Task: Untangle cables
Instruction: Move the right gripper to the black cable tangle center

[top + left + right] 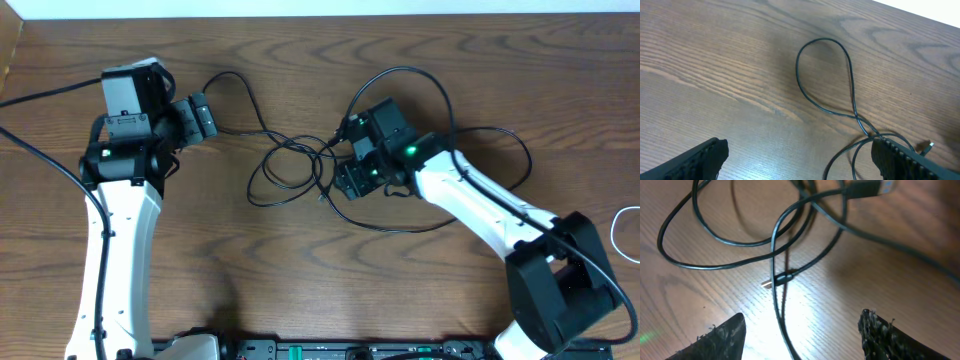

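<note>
The wooden bench (300, 290) lies bare and roomy on the near side of the black cable (290, 165). Its far edge runs not far behind that cable's top loops, and a white cable (614, 232) curls well apart to its right, at the picture's edge. The black cable sprawls mid-bench in loose, thin loops that cross in a knot, with one teardrop loop reaching left and a small metal-tipped plug (767, 284) lying at the crossing. The left pincer (205, 118) stands wide apart just beside the cable's left loop, holding nothing, while the right pincer (802, 335) hovers over the knot with its fingers apart and one strand running unclamped between them.
</note>
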Available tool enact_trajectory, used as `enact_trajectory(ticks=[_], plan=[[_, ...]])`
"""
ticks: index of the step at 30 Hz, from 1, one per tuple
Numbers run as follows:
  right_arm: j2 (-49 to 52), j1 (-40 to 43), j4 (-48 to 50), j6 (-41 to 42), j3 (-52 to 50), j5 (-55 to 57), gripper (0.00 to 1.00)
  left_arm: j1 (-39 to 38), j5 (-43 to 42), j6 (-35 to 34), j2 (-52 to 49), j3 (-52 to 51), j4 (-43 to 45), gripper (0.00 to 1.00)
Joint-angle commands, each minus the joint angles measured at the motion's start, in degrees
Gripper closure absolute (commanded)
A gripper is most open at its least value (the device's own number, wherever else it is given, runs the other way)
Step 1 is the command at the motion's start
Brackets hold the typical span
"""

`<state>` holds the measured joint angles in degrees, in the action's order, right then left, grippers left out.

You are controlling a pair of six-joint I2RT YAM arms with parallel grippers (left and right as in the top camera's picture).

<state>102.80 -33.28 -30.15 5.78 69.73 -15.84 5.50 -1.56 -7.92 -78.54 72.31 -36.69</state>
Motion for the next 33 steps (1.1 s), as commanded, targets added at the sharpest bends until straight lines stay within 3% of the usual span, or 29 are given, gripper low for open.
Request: enact_trajectory(ticks=[1, 10, 33], plan=[[1.57, -1.38, -0.04, 1.97, -0.15, -0.63, 0.32, 0.22, -1.22, -0.94, 0.76, -0.22, -0.26, 0.03], [3.72, -5.03, -2.47, -0.83, -0.15, -0.81, 0.29, 0.22, -2.75, -0.96, 0.76, -0.22, -0.17, 0.03], [7.17, -5.46, -8.48, -7.06, -0.15, 0.87, 0.29, 0.22, -6.86, -0.94, 0.76, -0.22, -0.2, 0.02]])
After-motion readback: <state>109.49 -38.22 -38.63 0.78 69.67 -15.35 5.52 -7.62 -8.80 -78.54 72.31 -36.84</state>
